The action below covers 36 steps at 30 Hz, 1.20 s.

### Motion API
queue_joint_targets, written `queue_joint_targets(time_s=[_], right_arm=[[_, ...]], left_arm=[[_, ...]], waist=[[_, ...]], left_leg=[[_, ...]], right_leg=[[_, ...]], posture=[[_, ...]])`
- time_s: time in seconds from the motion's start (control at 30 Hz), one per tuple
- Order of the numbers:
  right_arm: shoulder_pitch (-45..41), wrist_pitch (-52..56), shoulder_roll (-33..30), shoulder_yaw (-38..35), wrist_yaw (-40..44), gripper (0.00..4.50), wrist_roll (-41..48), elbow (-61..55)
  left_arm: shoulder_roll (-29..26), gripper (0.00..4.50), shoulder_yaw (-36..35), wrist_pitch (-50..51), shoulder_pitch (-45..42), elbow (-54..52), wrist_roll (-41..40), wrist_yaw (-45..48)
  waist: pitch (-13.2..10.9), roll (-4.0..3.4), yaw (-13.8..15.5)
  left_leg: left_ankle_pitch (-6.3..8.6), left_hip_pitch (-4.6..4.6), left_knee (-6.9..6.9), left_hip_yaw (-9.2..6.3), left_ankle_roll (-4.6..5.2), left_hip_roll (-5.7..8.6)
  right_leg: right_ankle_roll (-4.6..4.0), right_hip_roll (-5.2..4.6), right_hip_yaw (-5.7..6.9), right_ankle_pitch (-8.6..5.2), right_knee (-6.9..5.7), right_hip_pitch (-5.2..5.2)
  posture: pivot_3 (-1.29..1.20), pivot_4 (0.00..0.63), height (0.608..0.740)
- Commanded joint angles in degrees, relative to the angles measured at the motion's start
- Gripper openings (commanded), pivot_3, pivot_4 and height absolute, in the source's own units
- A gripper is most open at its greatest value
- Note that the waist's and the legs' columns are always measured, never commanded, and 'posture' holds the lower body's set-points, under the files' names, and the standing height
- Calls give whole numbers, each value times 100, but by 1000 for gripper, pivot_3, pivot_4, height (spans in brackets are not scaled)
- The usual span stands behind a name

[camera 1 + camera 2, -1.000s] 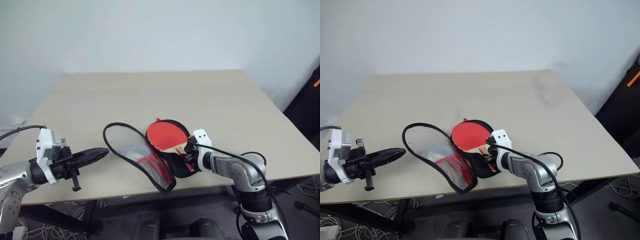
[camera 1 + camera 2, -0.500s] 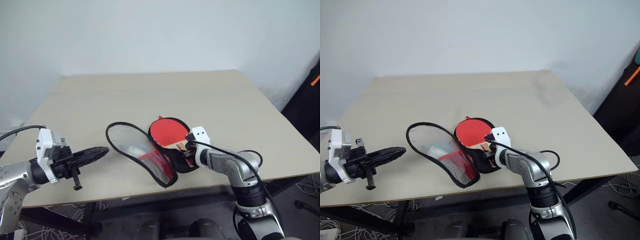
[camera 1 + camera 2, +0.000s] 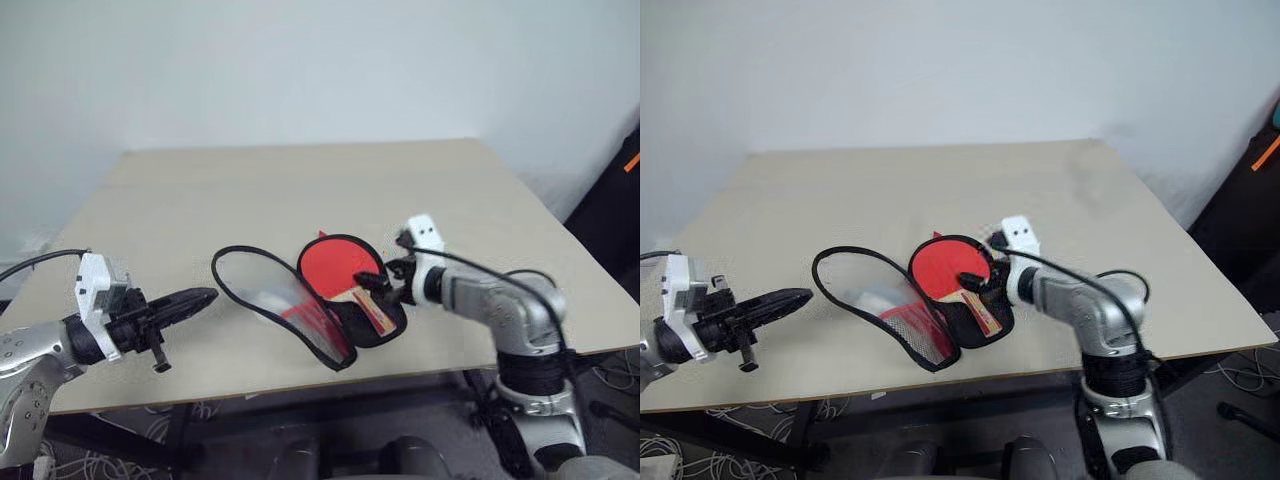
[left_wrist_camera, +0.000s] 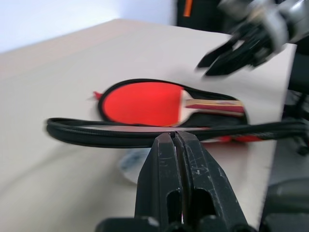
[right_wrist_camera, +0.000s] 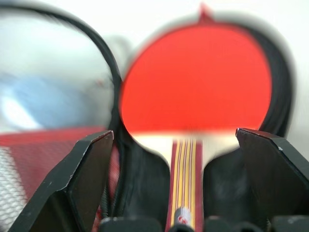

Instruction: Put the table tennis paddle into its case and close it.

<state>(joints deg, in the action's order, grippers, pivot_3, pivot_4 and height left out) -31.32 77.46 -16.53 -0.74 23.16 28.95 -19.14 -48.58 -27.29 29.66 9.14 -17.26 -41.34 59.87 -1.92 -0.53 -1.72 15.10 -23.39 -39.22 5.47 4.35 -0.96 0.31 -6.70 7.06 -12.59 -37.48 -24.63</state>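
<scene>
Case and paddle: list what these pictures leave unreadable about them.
- Pale rounded thing under the raised lid of the case: blurred in the left wrist view, veiled by the lid in the head views; identity unclear.
- Zip on the case: too small to find.

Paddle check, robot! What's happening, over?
Right gripper open above the handle. Left gripper shut, off to the side. Paddle lies in the open case; lid flap not closed.
</scene>
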Motion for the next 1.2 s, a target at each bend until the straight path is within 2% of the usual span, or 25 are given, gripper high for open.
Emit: queue_joint_targets(time_s=[0.03, 0.07, 0.1, 0.13, 0.27, 0.4, 0.53, 0.83, 1.03, 1.2], right_arm=[[-218, -444, -1090, -332, 942, 4458, 283, -101], [-226, -679, -1441, -323, 1169, 4458, 235, 36], [-266, -961, -1773, -329, 1343, 4500, 121, 295], [-325, -1181, -2017, -345, 1453, 4500, 22, 561], [-607, -1870, -2668, -342, 1800, 4500, -239, 1476], [-666, -2321, -2970, -260, 2132, 4500, -355, 1812], [-657, -2408, -2904, -270, 2178, 4500, -318, 1731], [-572, -2321, -2658, -363, 1963, 4500, -272, 1565], [-519, -2264, -2574, -447, 1825, 4500, -248, 1490], [-627, -2359, -2586, -526, 1701, 4500, -330, 1661]], left_arm=[[-139, 0, 32, 285, -84, -171, -32, -193], [-127, 0, 33, 291, -94, -151, -4, -217], [-128, 371, 25, 291, -69, -125, -5, -167], [-142, 548, 16, 311, -31, -103, -8, -127], [-95, 1900, -28, 314, 34, 6, -18, -69], [56, 3245, 62, 246, 33, 78, 50, -184], [336, 4480, 532, 14, -161, 125, 484, -542], [1036, 4480, 1541, 261, -1199, 212, 781, -1292], [1511, 4480, 2046, 399, -1693, 81, 736, -1501], [2218, 4480, 2872, 406, -2300, 486, 1329, -2072]], waist=[[-13, 7, 46], [-24, -1, 57], [-29, -6, 64], [-34, -7, 64], [-44, -5, 61], [-47, -4, 65], [-48, -3, 67], [-53, 6, 196], [-57, 14, 195], [-60, 19, 233]], left_leg=[[2, 0, -1, 3, 14, 2], [4, 0, -2, 3, 21, 5], [16, 0, -2, 6, 44, 10], [22, 0, -2, 7, 53, 10], [24, 0, 0, 10, 57, 6], [16, -5, 4, 9, 43, -1], [17, -10, -2, 9, 48, -1], [24, -15, -14, 5, 66, 3], [9, -20, -16, 8, 44, 6], [3, -21, -26, 6, 58, 12]], right_leg=[[-4, -3, 0, -2, 6, 1], [-8, -8, 0, -4, 11, 3], [-8, -13, -2, -4, 14, 4], [-8, -15, -4, -4, 16, 4], [-8, -13, -3, -4, 18, 1], [-7, -9, 0, -4, 17, 4], [-5, -16, 0, -2, 18, 7], [0, -21, 1, 4, 18, 11], [3, -18, 2, 5, 18, 12], [6, -18, 1, 8, 17, 20]], posture=[[0, 0, 706], [0, 0, 706], [0, 0, 706], [0, 0, 706], [0, 0, 706], [0, 0, 706], [0, 0, 706], [0, 0, 706], [0, 0, 706], [0, 0, 706]])
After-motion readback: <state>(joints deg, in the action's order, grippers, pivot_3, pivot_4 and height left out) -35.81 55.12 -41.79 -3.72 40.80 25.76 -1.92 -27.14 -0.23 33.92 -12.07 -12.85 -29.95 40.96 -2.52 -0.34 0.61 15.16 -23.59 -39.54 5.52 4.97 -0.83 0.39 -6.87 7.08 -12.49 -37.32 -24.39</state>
